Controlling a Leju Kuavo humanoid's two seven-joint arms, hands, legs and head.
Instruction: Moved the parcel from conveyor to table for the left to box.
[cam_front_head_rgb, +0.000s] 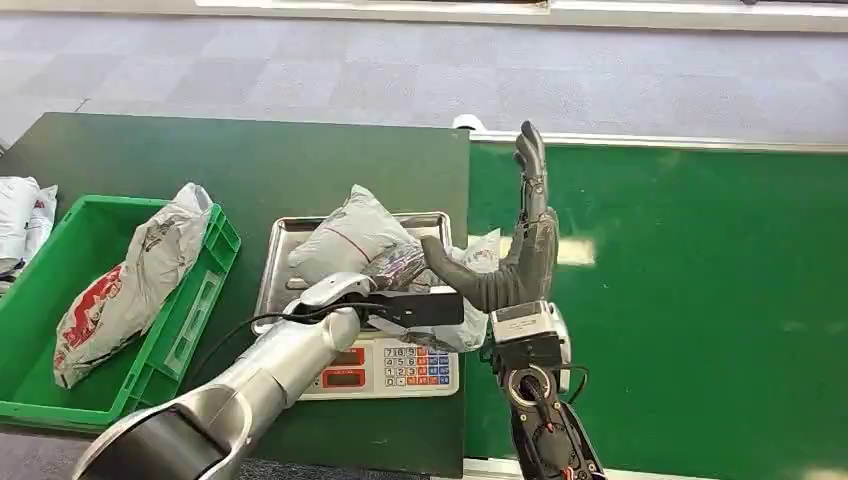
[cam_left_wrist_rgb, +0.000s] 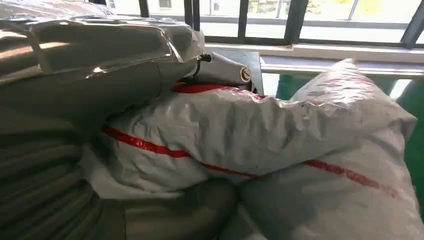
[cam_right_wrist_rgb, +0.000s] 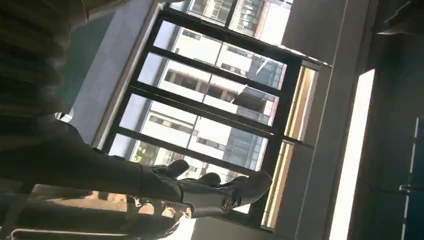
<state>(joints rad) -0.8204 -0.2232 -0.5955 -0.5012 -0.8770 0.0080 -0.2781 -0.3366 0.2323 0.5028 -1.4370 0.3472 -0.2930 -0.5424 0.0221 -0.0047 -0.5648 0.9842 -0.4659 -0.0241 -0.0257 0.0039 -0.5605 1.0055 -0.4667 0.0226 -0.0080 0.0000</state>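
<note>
The grey-white parcel (cam_front_head_rgb: 350, 235) with red print lies on the steel tray (cam_front_head_rgb: 272, 262) of a scale on the dark green table. My left hand (cam_front_head_rgb: 410, 302) reaches in over the scale and grips the parcel around its middle. In the left wrist view the parcel (cam_left_wrist_rgb: 300, 130) sits between the left hand (cam_left_wrist_rgb: 75, 100) above and its thumb (cam_left_wrist_rgb: 190, 220) below. My right hand (cam_front_head_rgb: 525, 250) stands upright at the conveyor's edge just right of the parcel, fingers (cam_right_wrist_rgb: 220, 195) straight and apart, thumb stretched toward the bag, holding nothing.
A green crate (cam_front_head_rgb: 225, 240) at the left holds another grey parcel (cam_front_head_rgb: 130, 285). White bags (cam_front_head_rgb: 22, 220) lie at the far left edge. The scale's keypad (cam_front_head_rgb: 415, 365) faces me. The green conveyor belt (cam_front_head_rgb: 680, 280) runs along the right.
</note>
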